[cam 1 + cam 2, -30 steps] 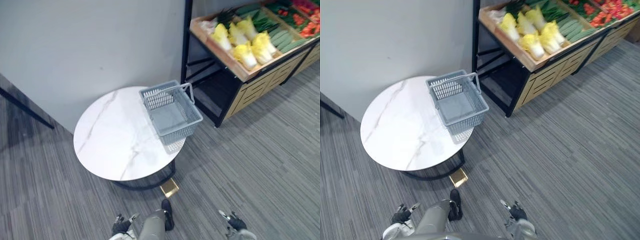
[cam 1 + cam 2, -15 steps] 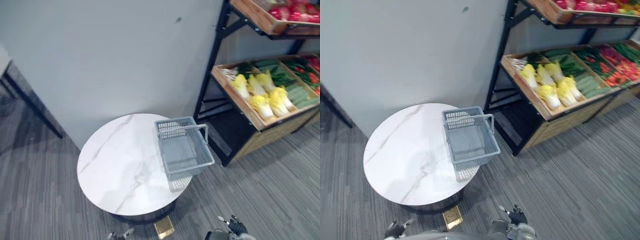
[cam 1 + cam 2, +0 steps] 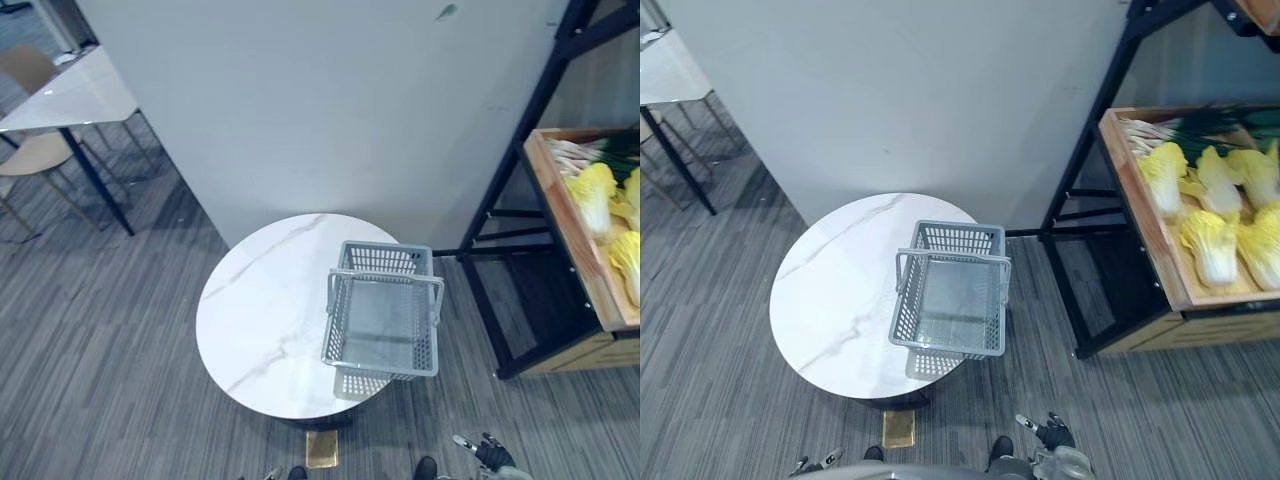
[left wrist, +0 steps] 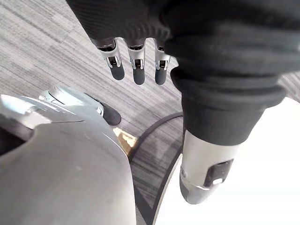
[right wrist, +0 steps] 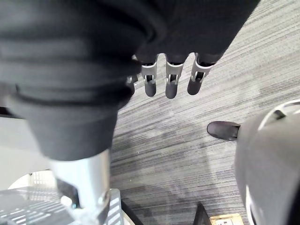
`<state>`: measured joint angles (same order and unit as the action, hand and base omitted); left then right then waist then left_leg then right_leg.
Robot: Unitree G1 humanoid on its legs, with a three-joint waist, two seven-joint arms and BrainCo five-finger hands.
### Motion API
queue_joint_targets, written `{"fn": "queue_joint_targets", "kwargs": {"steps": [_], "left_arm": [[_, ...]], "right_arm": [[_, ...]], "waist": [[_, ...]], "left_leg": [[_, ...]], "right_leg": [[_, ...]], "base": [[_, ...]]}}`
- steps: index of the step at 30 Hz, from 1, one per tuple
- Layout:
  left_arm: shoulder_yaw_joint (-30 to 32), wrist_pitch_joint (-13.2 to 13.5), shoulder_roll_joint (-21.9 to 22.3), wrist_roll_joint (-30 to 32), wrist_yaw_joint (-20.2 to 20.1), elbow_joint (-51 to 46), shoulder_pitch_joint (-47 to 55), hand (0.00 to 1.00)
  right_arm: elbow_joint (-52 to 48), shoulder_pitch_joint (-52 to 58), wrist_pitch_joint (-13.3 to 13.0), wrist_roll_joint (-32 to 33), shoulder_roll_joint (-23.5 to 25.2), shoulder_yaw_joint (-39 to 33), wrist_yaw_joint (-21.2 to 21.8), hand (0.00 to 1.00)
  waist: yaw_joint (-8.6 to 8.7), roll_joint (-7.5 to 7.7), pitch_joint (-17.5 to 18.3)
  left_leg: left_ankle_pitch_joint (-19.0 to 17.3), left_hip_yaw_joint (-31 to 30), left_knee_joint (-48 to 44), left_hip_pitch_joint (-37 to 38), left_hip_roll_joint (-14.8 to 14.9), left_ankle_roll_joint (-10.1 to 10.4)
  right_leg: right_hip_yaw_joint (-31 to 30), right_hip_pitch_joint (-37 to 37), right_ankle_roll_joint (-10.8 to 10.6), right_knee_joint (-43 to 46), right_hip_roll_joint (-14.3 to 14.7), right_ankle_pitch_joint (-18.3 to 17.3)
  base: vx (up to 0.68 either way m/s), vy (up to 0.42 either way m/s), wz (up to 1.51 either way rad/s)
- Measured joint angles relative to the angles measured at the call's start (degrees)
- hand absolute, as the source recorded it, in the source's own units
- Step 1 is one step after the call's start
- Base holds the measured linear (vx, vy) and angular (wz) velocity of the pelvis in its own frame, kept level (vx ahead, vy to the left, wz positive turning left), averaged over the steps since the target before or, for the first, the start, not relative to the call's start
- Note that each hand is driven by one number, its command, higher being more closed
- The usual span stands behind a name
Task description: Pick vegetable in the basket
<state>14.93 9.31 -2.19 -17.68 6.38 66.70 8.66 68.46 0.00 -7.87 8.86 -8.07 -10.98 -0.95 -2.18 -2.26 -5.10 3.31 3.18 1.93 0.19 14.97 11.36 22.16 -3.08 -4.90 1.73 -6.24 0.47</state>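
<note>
At far left, a white table (image 3: 62, 92) and a tan chair (image 3: 30, 155) have come into sight because the camera has swung; the things themselves lie as before. The left hand (image 4: 138, 70) hangs over grey striped carpet (image 3: 100, 350), fingers straight, holding nothing. The grey basket (image 3: 906, 305) sits empty at the right edge of the round marble desk (image 3: 260, 320). The right hand (image 5: 170, 82) hangs likewise, fingers straight and empty. Yellow cabbages (image 3: 1210, 235) lie in the wooden shelf crate (image 3: 1143, 210), well apart from the basket.
</note>
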Motion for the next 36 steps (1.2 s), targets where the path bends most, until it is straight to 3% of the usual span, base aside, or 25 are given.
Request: {"fn": "queue_joint_targets", "kwargs": {"steps": [4, 7, 9, 13, 17, 22, 29, 32, 36], "left_arm": [[-0.30, -0.01, -0.31, 0.66, 0.43, -0.08, 0.03, 0.00], [-1.72, 0.01, -1.12, 2.60, 1.55, -0.33, 0.03, 0.00], [-3.42, 0.03, -2.40, 2.93, 1.89, -0.79, 0.04, 0.00], [-6.42, 0.01, -4.01, 3.63, 1.84, -0.86, 0.50, 0.00], [-8.41, 0.05, -4.85, 5.53, 1.36, -1.40, 0.53, 0.00], [-8.36, 0.03, -5.37, 5.50, 0.95, -2.30, 0.51, 0.00], [-8.15, 0.12, -5.43, 5.24, 0.68, -4.00, -0.29, 0.00], [-7.81, 0.17, -5.23, 4.90, 0.74, -4.62, -1.15, 0.00], [-7.79, 0.39, -5.14, 4.01, 1.10, -5.22, -1.43, 0.00]], "right_arm": [[-0.32, -1.16, -0.02, -1.67, -0.57, -2.92, -2.86, 0.00], [-3.79, -2.55, -0.24, -3.95, -2.10, -4.97, -5.37, 0.00], [-8.92, -2.90, -0.19, -5.22, -3.83, -4.70, -6.34, 0.00], [-29.93, -3.60, -0.37, -13.82, -12.42, -0.39, -8.07, 0.00], [-39.26, -8.87, -1.20, -24.45, -20.38, 2.85, -8.81, 0.00], [-47.94, -15.78, -1.98, -28.85, -24.05, 9.34, -9.82, 0.00], [-45.63, -31.13, -3.41, -30.24, -25.73, 27.85, -6.79, 0.00], [-40.42, -37.37, -3.82, -31.38, -25.96, 31.46, -5.80, 0.00], [-35.69, -42.45, -3.56, -32.42, -26.56, 34.33, -4.68, 0.00]], "waist": [[0.07, 0.07, -0.07], [0.30, 0.14, 0.02], [0.45, 1.42, -0.67], [0.80, 2.55, -0.68], [1.40, 2.74, -0.81], [1.14, 3.90, -1.66], [-1.26, 5.30, -5.35], [-3.10, 5.33, -6.88], [-3.27, 5.48, -8.48]], "left_leg": [[0.33, 1.97, 2.52, -0.26, -0.27, -0.28], [-1.54, 4.19, 3.32, -0.78, -1.47, -1.12], [-1.97, 5.07, 3.00, -1.11, -2.72, -1.70], [-2.55, 7.86, 2.73, -2.08, -4.79, -2.47], [-2.52, 8.77, 2.91, -2.11, -5.26, -2.60], [-2.52, 8.54, 2.88, -3.26, -5.25, -2.63], [-2.39, 6.72, 1.75, -4.78, -5.83, -2.82], [-2.02, 5.42, 1.49, -6.12, -5.84, -3.31], [-1.80, 3.96, 1.24, -7.32, -6.17, -3.62]], "right_leg": [[1.78, 0.40, -0.44, -1.66, 0.42, 0.28], [1.01, 0.27, -1.52, -4.81, -0.04, 2.77], [-0.06, 0.13, -1.98, -6.28, -1.05, 4.26], [-3.48, -2.78, -2.51, -6.65, -2.89, 6.09], [-4.54, -3.71, -2.51, -6.51, -3.21, 6.56], [-4.35, -5.02, -2.54, -5.94, -3.25, 6.61], [-3.10, -5.13, -2.59, -5.53, -4.03, 6.66], [-2.00, -5.54, -2.40, -5.51, -4.06, 6.82], [-0.66, -5.66, -2.39, -5.53, -4.42, 6.84]], "base": [[-0.03, -0.016, 0.27], [-0.06, 0.075, -0.09], [-0.05, 0.077, -0.21], [-0.02, 0.061, -0.34], [0.03, 0.026, -0.16], [0.01, 0.000, 0.00], [-0.02, 0.005, 0.12], [-0.03, 0.000, 0.16], [0.00, 0.003, 0.18]]}}
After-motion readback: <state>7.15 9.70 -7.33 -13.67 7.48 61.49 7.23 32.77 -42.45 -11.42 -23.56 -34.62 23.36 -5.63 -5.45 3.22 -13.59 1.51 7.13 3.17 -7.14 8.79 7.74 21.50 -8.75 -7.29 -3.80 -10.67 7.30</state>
